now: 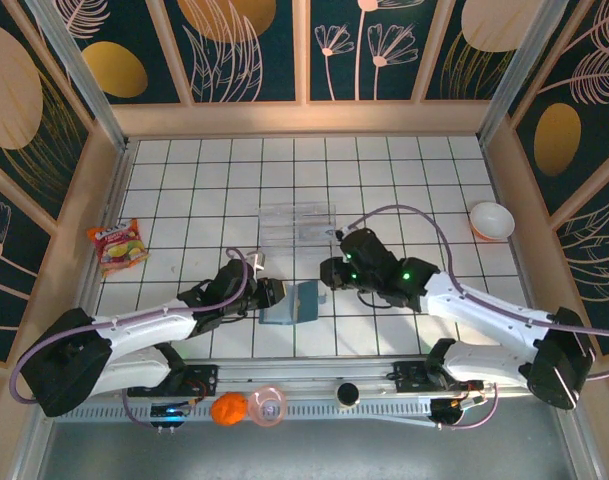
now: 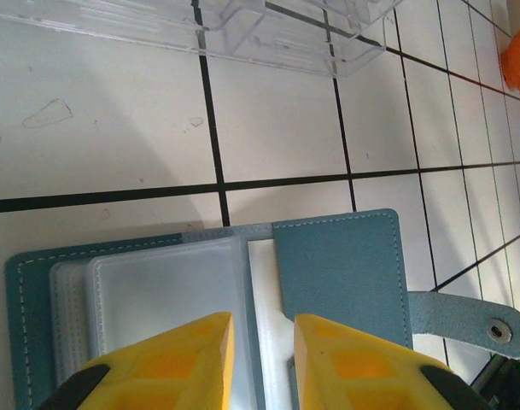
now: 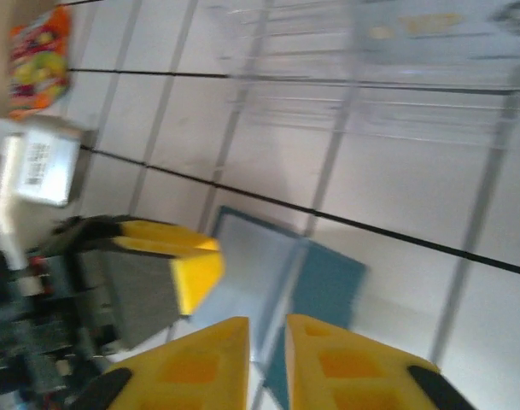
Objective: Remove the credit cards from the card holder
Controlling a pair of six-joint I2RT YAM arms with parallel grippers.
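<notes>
The teal card holder (image 1: 294,302) lies open on the tiles between both arms. In the left wrist view its teal flap (image 2: 345,273) is on the right and pale sleeves fill the left half. A white credit card (image 2: 264,282) shows as a strip at the fold, partly tucked under the flap. My left gripper (image 1: 272,293) (image 2: 264,350) hovers over the fold, jaws slightly apart, nothing seen pinched. My right gripper (image 1: 327,272) (image 3: 266,359) is above the holder (image 3: 328,286), jaws narrowly apart. The left gripper's finger (image 3: 195,273) shows over the holder's left half.
A clear plastic tray (image 1: 297,222) (image 2: 268,30) stands just beyond the holder. A snack packet (image 1: 117,246) lies at the left and a white bowl (image 1: 491,220) at the right. An orange ball (image 1: 228,408) rests on the front rail. The clasp strap (image 2: 473,320) sticks out to the right.
</notes>
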